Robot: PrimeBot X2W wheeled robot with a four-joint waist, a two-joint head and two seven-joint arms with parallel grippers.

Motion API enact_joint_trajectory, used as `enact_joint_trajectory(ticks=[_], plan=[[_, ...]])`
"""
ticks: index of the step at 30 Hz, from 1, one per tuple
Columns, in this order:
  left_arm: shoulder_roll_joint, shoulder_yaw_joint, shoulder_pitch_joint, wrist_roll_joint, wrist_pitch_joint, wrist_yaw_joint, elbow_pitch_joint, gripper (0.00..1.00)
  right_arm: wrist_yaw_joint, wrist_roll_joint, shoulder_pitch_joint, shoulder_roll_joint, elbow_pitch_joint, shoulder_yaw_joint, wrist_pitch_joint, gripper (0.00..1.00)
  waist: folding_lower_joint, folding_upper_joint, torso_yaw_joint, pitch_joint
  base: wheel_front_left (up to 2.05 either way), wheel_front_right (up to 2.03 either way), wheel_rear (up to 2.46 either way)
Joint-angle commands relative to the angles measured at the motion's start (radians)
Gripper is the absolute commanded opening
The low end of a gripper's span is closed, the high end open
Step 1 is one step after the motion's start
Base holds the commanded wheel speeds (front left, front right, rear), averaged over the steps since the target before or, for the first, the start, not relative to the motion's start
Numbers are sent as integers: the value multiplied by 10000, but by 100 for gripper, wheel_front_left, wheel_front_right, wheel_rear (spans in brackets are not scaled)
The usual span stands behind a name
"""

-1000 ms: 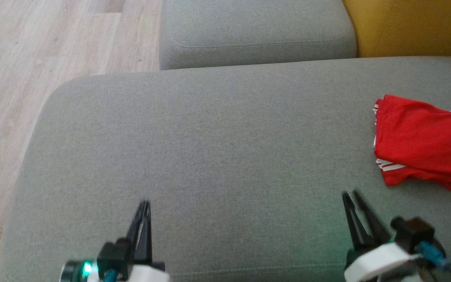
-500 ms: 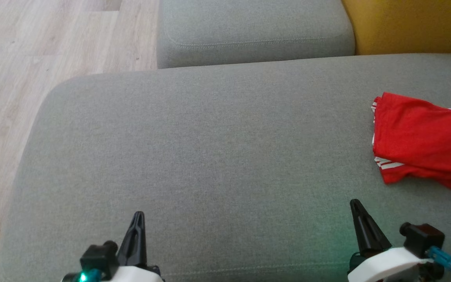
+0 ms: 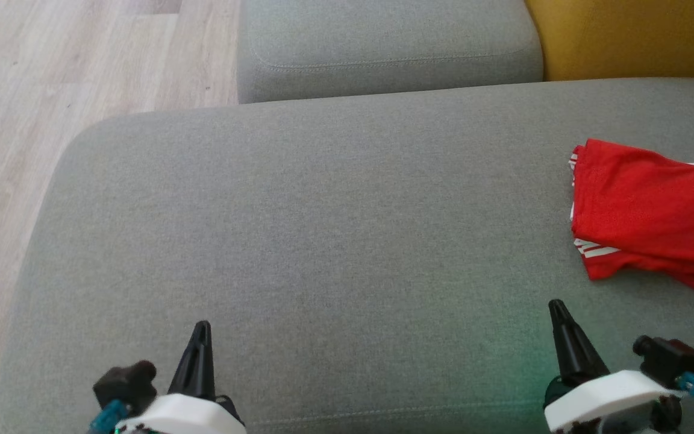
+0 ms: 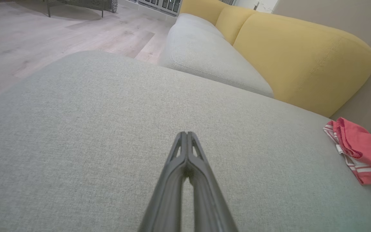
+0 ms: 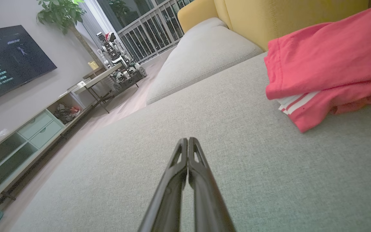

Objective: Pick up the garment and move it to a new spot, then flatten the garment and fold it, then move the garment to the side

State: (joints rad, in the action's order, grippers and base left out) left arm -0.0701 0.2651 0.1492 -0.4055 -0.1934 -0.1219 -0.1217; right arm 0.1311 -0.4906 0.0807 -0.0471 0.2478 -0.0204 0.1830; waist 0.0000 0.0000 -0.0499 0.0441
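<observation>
The garment (image 3: 648, 211) is a red piece with white stripes, folded into a thick pad at the right edge of the grey sofa seat (image 3: 335, 241). It also lies at the right of the left wrist view, garment (image 4: 359, 148), and at the upper right of the right wrist view, garment (image 5: 327, 61). My left gripper (image 3: 201, 327) is shut and empty near the seat's front edge at the lower left. My right gripper (image 3: 556, 304) is shut and empty at the lower right, a short way in front of the garment. Tips meet in both wrist views: left gripper (image 4: 185, 133), right gripper (image 5: 187, 140).
A second grey cushion (image 3: 383, 48) lies beyond the seat, with a yellow backrest (image 3: 624, 36) at the upper right. Wooden floor (image 3: 52, 90) runs along the left. A TV (image 5: 8, 61) and a low cabinet (image 5: 27, 135) stand across the room.
Both grippers closed from slightly open to fully shut and drew back toward the seat's front edge. The garment stayed where it lies; the head camera shifted slightly.
</observation>
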Motion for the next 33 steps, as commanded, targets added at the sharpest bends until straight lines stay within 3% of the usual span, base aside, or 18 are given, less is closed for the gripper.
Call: enact_joint_trajectory(ticks=[1,33], plan=[[-123,-275,-570,-392,72,125,252,0,-1,-391,-571,-122,-277,41,-64,0,0,0,10,-9,0,0,0],[-182,-1227,-1224,-4505,893,935,-222,0,-2,-4132,-1002,-185,-202,350,-936,0,0,0,174,-166,0,0,0]])
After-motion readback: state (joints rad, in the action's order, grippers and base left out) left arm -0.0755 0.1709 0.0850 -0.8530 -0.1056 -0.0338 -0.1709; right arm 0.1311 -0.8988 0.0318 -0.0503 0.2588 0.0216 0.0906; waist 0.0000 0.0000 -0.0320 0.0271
